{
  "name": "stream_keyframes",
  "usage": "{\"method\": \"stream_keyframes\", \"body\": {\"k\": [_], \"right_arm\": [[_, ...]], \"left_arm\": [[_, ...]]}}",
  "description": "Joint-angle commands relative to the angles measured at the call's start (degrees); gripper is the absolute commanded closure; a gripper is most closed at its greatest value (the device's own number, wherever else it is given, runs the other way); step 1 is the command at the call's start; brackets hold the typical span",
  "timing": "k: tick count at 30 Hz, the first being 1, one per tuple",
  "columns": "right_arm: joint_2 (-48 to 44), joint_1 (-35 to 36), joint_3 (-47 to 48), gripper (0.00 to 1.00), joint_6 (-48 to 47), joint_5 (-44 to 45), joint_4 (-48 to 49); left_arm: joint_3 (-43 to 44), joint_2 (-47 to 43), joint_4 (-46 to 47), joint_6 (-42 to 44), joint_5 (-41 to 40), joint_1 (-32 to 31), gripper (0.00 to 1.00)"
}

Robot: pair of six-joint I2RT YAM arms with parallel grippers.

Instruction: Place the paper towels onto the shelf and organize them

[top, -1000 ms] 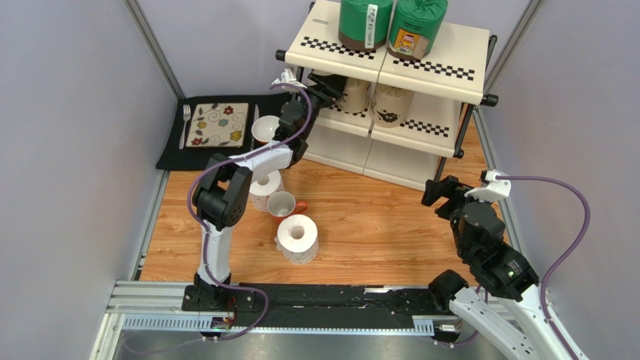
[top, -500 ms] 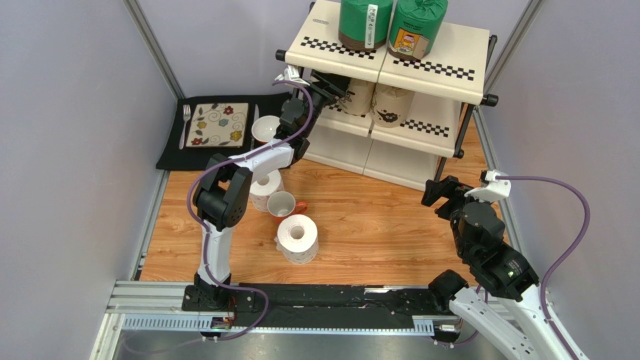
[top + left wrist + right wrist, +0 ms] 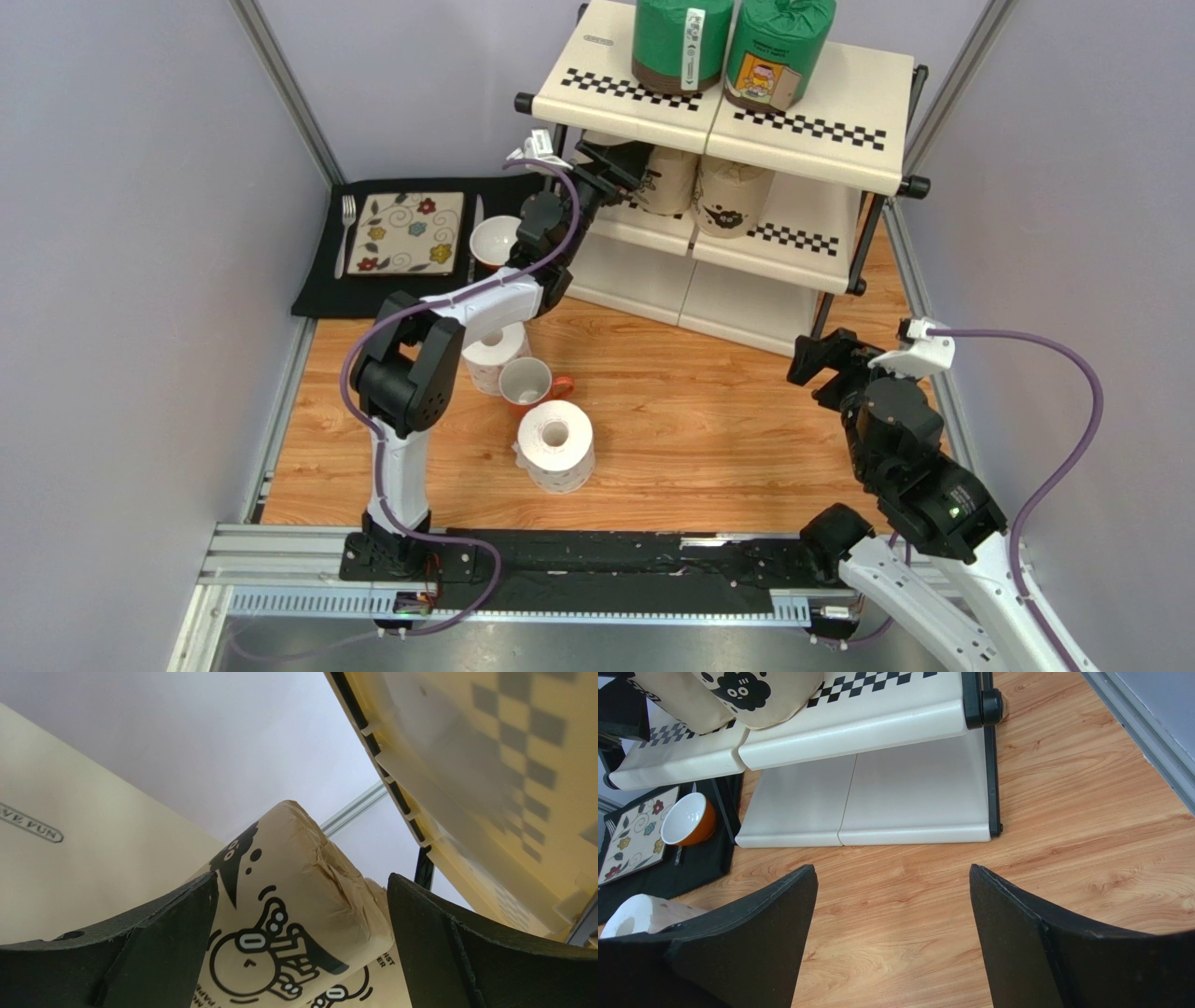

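Two green-wrapped paper towel rolls (image 3: 683, 42): top tier of the cream three-tier checkered shelf (image 3: 828, 126).
Two tan-wrapped paper towel rolls (image 3: 732, 189): middle tier.
Two plain white paper towel rolls (image 3: 557, 445): wooden table (image 3: 701, 420), near left.
Left gripper (image 3: 617, 161): fingers spread wide around the left tan roll.
Right gripper (image 3: 821, 353): fingers wide apart, empty, near right.

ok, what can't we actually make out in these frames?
- Top view: the tips of the left gripper and the two tan-wrapped paper towel rolls sit mostly under the top panel of the three-tier cream shelf.
- Left wrist view: the tan roll has its base mostly hidden behind the left finger, so its seating is unseen.
- Top view: one plain white paper towel roll is partly hidden behind the left arm.
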Motion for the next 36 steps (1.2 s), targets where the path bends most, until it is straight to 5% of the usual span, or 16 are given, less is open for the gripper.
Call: {"method": "stream_keyframes", "body": {"k": [1,12,20,31,36], "right_arm": [[-1.05,0.02,0.22,0.16,1.09,0.41,0.34],[-1.93,0.02,0.66,0.17,2.05,0.41,-1.06],[-2.46,0.02,2.77,0.16,-0.93,1.38,-2.56],[11.58,1.24,8.66,0.21,-2.87,-21.62,0.95],[21.34,17.54,10.23,0.21,-0.94,-12.88,4.12]], "left_arm": [[-2.56,-5.64,4.19,0.34,-1.31,0.56,0.01],[-13.36,-14.32,6.30,1.31,-1.49,1.79,0.01],[-35.85,-31.81,4.65,3.93,-0.87,3.29,0.01],[-42.73,-66.01,-49.65,24.23,-5.44,3.64,0.01],[-44.57,-72.69,-65.67,26.53,-7.81,3.64,0.01]]}}
